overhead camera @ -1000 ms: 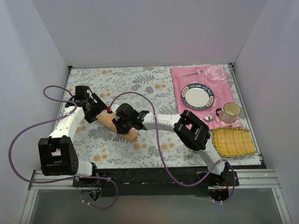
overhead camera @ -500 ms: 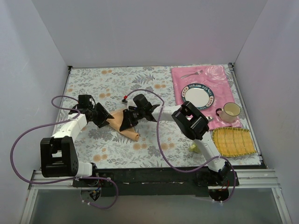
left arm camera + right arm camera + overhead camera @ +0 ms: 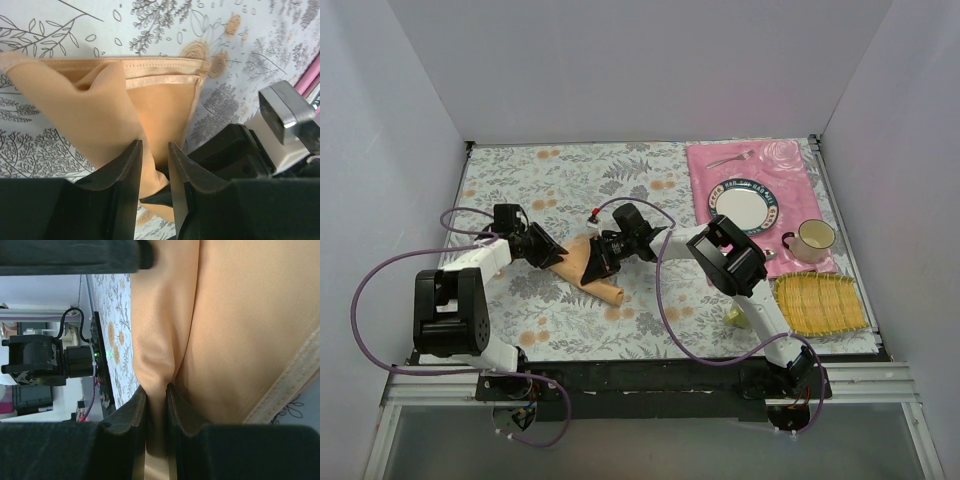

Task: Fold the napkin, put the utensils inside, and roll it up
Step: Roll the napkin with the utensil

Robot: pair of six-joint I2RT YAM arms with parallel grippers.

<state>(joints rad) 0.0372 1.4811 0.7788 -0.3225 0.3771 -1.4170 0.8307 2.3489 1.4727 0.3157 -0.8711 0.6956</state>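
- Napkin [image 3: 576, 263] lies as a bunched peach-orange bundle on the floral tablecloth [image 3: 620, 180]. It is well apart from the plate [image 3: 745, 205], toward the left arm's side and a little nearer the arm bases.
- At the end of the bundle farthest from the plate, the left gripper [image 3: 155, 152] is closed on a fold of the napkin. Cloth fills the narrow gap between its jaws.
- On the side of the bundle facing the plate, the right gripper [image 3: 156, 395] pinches another fold of the napkin, its jaws nearly together with cloth squeezed between them.
- Just beyond the plate's far rim, the fork [image 3: 730, 158] rests on the pink placemat [image 3: 790, 170], well apart from the napkin.
- Near the plate's near rim, the spoon [image 3: 767, 254] lies beside the mug [image 3: 810, 240], partly hidden by the right arm.
- Past the mug from the plate sits the yellow woven mat [image 3: 820, 303].
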